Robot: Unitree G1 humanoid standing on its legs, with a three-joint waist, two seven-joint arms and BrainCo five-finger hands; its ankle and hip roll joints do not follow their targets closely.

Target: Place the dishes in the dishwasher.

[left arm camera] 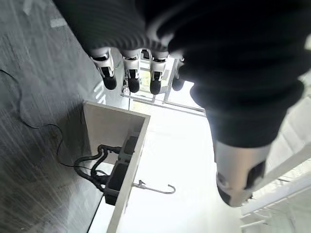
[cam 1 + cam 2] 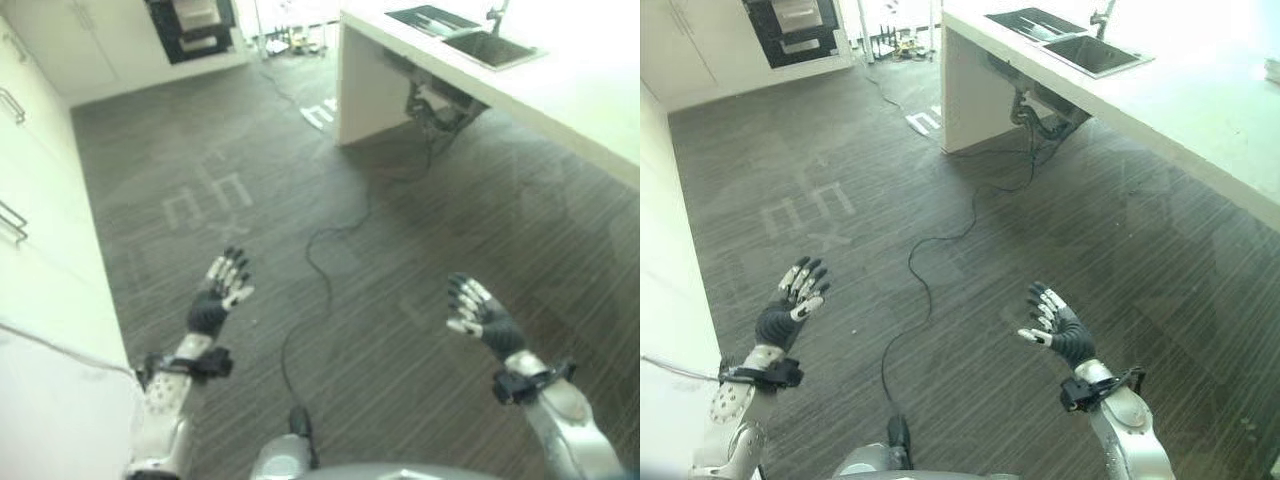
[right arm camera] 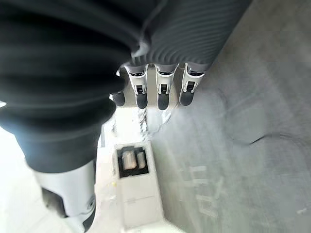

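Approach step, no dishes in view. Left hand (image 2: 222, 290) and right hand (image 2: 478, 312) empty, fingers spread, over floor (image 2: 400, 260). Next, probably: head for worktop (image 2: 560, 80) by sink (image 2: 490, 45).

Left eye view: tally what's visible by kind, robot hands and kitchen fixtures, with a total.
Robot hands: 2, left robot hand and right robot hand, both open and empty
Counter: 1
Sink: 1
Faucet: 1
Dishes: 0
Total: 5
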